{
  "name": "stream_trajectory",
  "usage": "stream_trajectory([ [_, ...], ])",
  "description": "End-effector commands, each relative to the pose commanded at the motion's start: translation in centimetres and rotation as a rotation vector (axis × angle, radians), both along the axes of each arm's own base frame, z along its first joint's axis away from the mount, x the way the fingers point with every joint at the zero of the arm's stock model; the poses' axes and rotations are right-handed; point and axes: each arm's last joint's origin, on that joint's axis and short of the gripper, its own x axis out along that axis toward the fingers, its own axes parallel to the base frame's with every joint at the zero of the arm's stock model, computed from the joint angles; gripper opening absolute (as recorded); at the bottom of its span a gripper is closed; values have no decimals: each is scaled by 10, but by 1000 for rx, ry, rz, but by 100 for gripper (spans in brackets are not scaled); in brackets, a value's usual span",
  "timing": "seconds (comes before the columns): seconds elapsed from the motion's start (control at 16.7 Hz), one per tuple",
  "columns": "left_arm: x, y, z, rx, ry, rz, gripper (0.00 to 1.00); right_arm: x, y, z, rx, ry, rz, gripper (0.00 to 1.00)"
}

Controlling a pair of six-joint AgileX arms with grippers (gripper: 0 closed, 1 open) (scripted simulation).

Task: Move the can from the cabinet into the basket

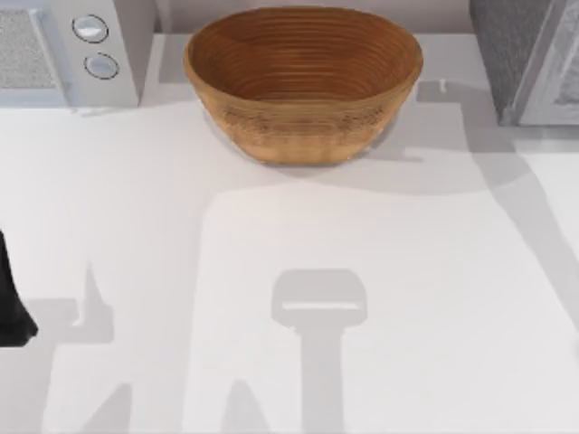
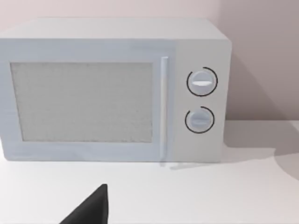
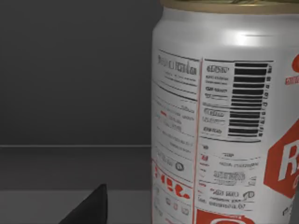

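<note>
The can (image 3: 224, 116), white with red markings and a dull gold top, stands upright inside the dark cabinet (image 3: 70, 70), very close in the right wrist view. My right gripper (image 3: 191, 207) is open around the can. One dark fingertip (image 3: 91, 207) is clear of the can's side, and the other is out of view. In the top view the cabinet (image 1: 520, 54) is at the back right. The brown wicker basket (image 1: 303, 136) stands at the back middle with nothing inside. My left gripper (image 1: 13, 303) is parked at the left edge, one finger (image 2: 91, 207) showing, open.
A white appliance with two round knobs (image 1: 99, 45) stands at the back left and faces the left wrist view (image 2: 112, 93). The cabinet's pale framed door (image 1: 561, 86) is at the far right. White tabletop (image 1: 298, 298) stretches in front of the basket.
</note>
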Motion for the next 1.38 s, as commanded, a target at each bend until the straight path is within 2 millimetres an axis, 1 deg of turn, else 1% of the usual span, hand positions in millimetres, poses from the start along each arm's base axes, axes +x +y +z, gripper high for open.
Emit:
stream_trajectory([
  [0.12,0,0,0,0,0,0,100,1,-1,-1,-1,3,-2,100],
  [0.24,0,0,0,0,0,0,100,9,0,1,0,1,0,100],
  [0.6,0,0,0,0,0,0,100,55,0,1,0,0,0,100],
  [0.72,0,0,0,0,0,0,100,60,-1,1,0,0,0,100],
  [0.9,0,0,0,0,0,0,100,60,-1,1,0,0,0,100],
  [1.38,0,0,0,0,0,0,100,60,-1,1,0,0,0,40],
])
